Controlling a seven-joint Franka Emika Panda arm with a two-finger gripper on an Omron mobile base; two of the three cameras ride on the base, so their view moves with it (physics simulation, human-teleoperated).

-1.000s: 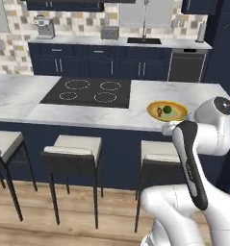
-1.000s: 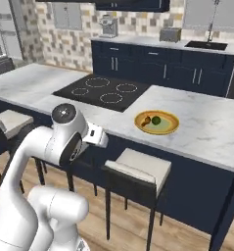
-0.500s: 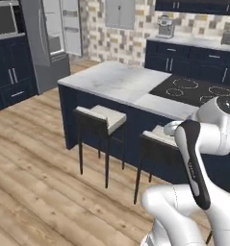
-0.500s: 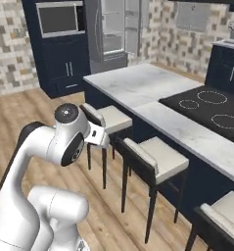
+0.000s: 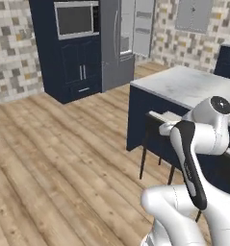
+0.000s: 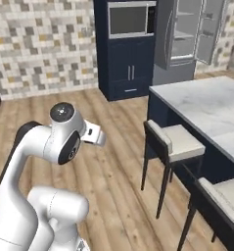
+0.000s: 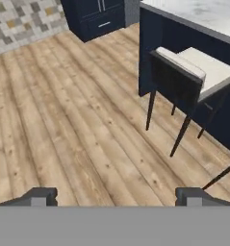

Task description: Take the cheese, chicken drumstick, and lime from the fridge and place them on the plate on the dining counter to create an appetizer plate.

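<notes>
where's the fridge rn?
The fridge stands at the top right of the right base view, door open, just right of the navy oven cabinet and beyond the dining counter; in the left base view it's top centre.

Base has swung round, so both base views shifted wholesale: the black four-ring cooktop and the yellow-rimmed plate with food on it, in view a second ago, have gone out of frame. The tall grey fridge with pale shelves (image 6: pixel 187 39) and its open door now stands beyond the end of the long white grey-veined marble dining counter on a navy base (image 6: pixel 206 105), next to the dark navy oven cabinet (image 5: pixel 73 48). Wide wood plank floor (image 5: pixel 63 158) now spreads on the side of the counter nearest the robot's arm, and a dark-framed stool with a pale cushion (image 6: pixel 175 142) sits close against that counter, where half a second ago the fridge was small and far behind it.
</notes>
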